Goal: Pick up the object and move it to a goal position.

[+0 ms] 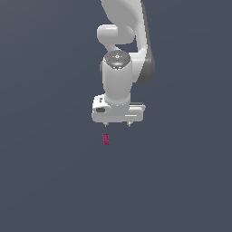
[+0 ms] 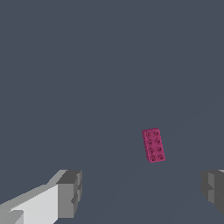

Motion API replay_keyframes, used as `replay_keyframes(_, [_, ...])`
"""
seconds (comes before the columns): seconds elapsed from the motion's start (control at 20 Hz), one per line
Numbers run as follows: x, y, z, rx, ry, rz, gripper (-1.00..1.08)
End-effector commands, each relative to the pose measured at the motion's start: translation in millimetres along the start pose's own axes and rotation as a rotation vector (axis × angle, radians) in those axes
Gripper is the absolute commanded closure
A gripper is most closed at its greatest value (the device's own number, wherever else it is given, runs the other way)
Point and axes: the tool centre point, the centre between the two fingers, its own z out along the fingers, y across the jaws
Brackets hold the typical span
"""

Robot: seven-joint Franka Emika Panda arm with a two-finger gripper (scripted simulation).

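Note:
The object, a tiny magenta-pink studded brick (image 1: 106, 139), lies flat on the dark grey floor, just in front of and below my white gripper (image 1: 117, 123) in the exterior view. The gripper points straight down, open and empty, its two small fingertips (image 1: 105, 123) spread wide apart above the floor. In the wrist view the brick (image 2: 153, 145) lies ahead of the gap between the two grey finger pads (image 2: 70, 193), nearer the other pad, and apart from both.
The dark grey floor (image 1: 54, 181) is a plain flat surface all around. The white arm (image 1: 124, 41) rises behind the gripper toward the top of the exterior view. No other object shows.

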Motion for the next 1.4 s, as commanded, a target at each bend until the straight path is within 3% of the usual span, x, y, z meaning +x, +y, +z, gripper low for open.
replay_keyframes(0.0, [0,0,0,0.000,0.000,0.000,-0.92])
replay_keyframes(0.75, [0,20,-6,-0.029,0.021,0.007,-0.92])
replay_keyframes(1.35, [-7,48,63,-0.021,-0.011,-0.100,-0.92])
